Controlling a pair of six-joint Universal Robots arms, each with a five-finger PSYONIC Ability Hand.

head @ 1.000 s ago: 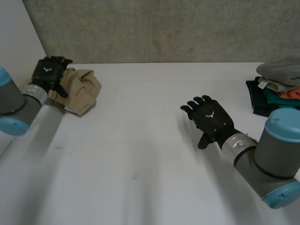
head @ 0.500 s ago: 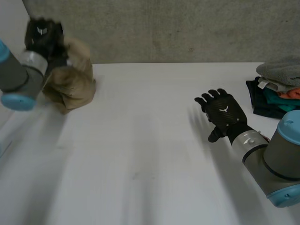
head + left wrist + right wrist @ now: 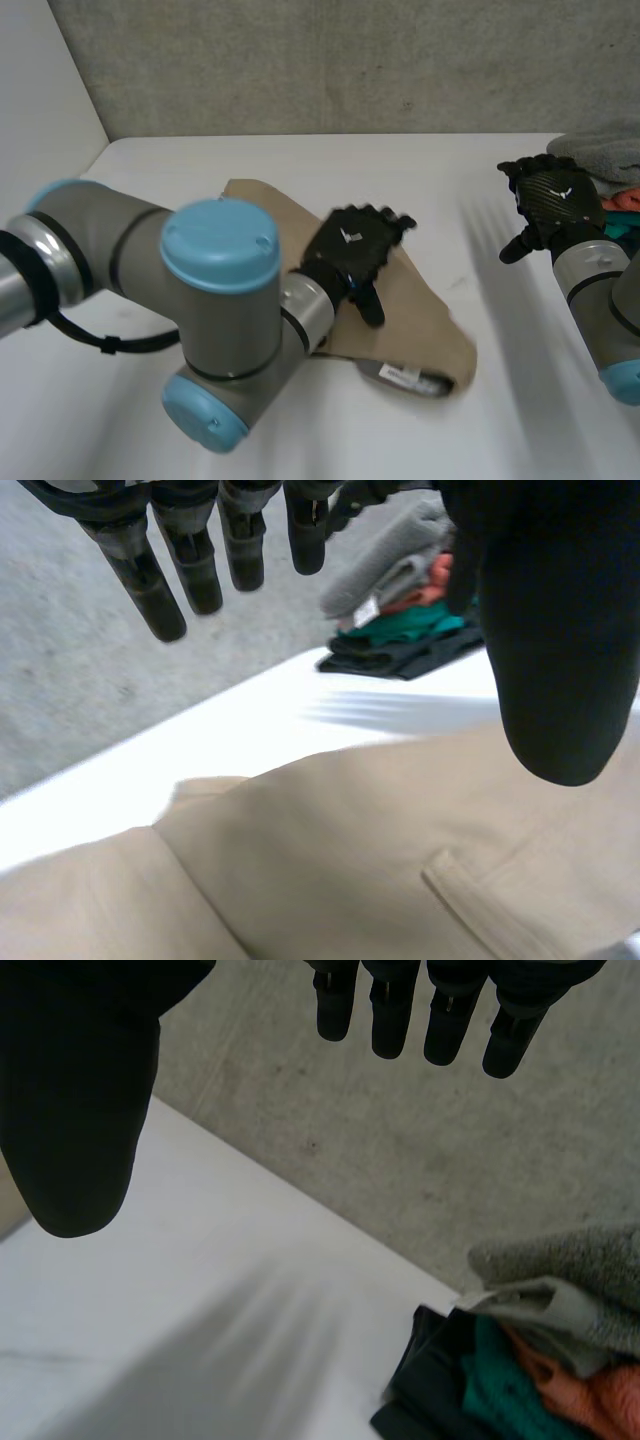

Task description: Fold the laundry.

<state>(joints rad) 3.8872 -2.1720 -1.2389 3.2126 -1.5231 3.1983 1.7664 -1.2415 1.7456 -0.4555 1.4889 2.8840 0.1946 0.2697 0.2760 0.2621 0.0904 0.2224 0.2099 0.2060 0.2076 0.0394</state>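
Head view | tan garment (image 3: 430, 330) spread beneath left hand (image 3: 347, 255) | fingers (image 3: 140, 580) straight

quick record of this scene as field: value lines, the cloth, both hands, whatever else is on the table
table: white
tan garment: lying loosely flat mid-table, unfolded, label at its near edge
folded stack: grey piece on top, at the table's right edge
left hand: open, fingers straight, over the garment
right hand: open, holding nothing, beside the stack
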